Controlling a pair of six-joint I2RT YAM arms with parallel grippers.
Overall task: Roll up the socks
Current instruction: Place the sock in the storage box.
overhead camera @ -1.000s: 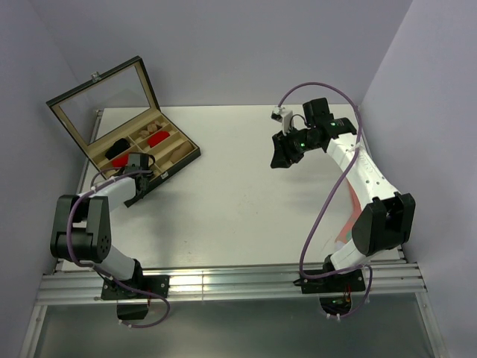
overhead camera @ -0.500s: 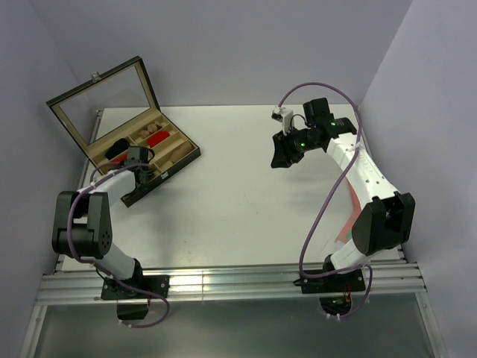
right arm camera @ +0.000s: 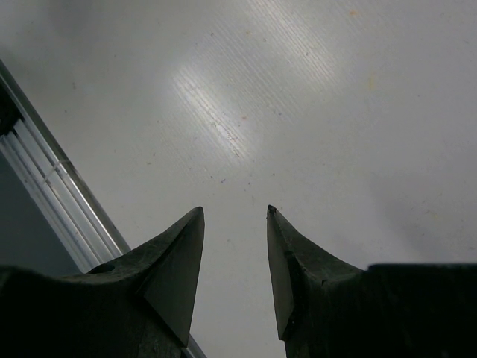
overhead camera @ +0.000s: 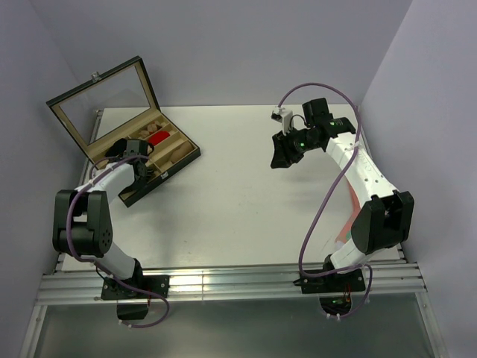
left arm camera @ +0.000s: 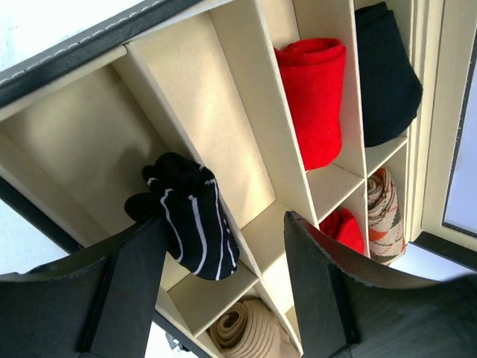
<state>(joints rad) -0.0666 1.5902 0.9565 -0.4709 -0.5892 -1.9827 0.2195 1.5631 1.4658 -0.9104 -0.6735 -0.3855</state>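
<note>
In the left wrist view the black sock with thin white stripes (left arm camera: 190, 224) lies bundled in a long compartment of the divided box (left arm camera: 246, 89). It sits just inside the left finger (left arm camera: 134, 276) of my left gripper (left arm camera: 223, 218), which is open around it. A rolled tan sock (left arm camera: 250, 332) fills the compartment below. From above, the left gripper (overhead camera: 134, 155) hovers over the box (overhead camera: 179, 153) at the table's left. My right gripper (overhead camera: 285, 153) hangs open over bare table at the right, with nothing between its fingers (right arm camera: 179, 261).
The box's glass lid (overhead camera: 100, 104) stands open behind it. Other compartments hold a red roll (left arm camera: 313, 97), a black roll (left arm camera: 384, 74), a patterned roll (left arm camera: 384, 216) and a smaller red bundle (left arm camera: 344, 227). A metal rail (right arm camera: 52, 194) edges the table under the right gripper.
The left gripper moved from the box's front edge farther over the compartments and opened, letting go of the striped sock. The right arm stayed still.
</note>
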